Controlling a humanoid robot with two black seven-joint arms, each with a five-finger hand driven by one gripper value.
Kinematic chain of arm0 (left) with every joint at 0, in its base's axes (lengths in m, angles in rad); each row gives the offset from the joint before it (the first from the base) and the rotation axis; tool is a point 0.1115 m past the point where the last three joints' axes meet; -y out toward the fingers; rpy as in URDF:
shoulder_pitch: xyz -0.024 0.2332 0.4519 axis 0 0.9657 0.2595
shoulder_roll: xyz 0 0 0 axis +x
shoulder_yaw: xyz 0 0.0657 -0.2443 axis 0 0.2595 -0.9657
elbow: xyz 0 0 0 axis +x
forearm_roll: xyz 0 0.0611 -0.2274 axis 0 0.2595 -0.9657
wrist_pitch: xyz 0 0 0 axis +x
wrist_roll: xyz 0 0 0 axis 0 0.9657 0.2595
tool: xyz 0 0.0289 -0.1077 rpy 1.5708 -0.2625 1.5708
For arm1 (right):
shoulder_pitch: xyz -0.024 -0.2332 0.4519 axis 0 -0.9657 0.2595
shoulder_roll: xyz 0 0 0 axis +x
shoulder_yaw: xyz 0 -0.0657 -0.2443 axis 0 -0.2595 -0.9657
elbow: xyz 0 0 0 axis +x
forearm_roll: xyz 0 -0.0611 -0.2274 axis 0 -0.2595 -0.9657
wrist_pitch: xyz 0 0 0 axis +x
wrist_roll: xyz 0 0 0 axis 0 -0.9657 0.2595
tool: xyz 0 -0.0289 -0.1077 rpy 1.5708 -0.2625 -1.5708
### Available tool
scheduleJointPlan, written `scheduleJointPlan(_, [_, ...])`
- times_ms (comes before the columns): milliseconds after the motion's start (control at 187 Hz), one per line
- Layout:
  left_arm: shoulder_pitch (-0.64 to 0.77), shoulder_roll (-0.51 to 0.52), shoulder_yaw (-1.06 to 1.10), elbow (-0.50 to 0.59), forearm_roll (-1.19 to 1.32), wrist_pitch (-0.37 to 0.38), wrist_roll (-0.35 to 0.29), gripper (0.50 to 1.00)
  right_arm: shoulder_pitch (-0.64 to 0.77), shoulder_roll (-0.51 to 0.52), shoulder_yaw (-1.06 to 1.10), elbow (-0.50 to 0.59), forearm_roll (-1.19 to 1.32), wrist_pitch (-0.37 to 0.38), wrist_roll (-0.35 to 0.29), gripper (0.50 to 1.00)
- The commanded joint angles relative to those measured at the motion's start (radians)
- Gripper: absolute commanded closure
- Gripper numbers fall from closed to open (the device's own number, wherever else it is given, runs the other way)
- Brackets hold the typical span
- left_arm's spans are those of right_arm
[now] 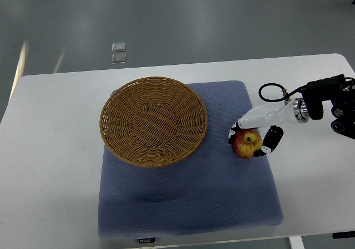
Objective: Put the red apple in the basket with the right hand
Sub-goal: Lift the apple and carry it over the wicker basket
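- Top view: right hand [256, 137] reaches in from the right edge, fingers curled around the red apple [246, 143], touching it on both sides.
- Apple sits on the blue mat [188, 199], just right of the wicker basket [153, 120], not in it.
- Mat lies on a white table [50, 171].

1 apple [246, 143], 1 basket [153, 121], 1 blue mat [188, 199], 1 white table [50, 166], 1 robot hand [256, 135] in view, 2 small clear squares [118, 52] on floor.
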Motion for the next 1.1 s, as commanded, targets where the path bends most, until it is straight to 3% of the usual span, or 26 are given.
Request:
scheduleJointPlan(0, [0.0, 0.0, 0.0, 0.001, 0.0, 0.0, 0.0, 0.5, 0.033, -0.007, 0.0, -0.003, 0.0, 0.002, 0.0, 0.844])
scheduleJointPlan(171, [0.0, 0.0, 0.0, 0.001, 0.0, 0.0, 0.0, 0.5, 0.067, -0.01, 0.0, -0.006, 0.002, 0.005, 0.003, 0.844])
scheduleJointPlan(464, [0.0, 0.0, 0.0, 0.001, 0.0, 0.0, 0.0, 0.5, 0.258, 0.012, 0.0, -0.006, 0.014, 0.06, 0.011, 0.844])
scheduleJointPlan(699, [0.0, 0.0, 0.0, 0.0, 0.0, 0.0, 0.0, 0.5, 0.389, 0.213, -0.001, -0.054, 0.003, 0.101, 0.0, 0.842])
scheduleJointPlan(1094, [0.0, 0.0, 0.0, 0.0, 0.0, 0.0, 0.0, 0.5, 0.35, 0.486, -0.008, -0.275, -0.002, 0.083, -0.008, 0.842])
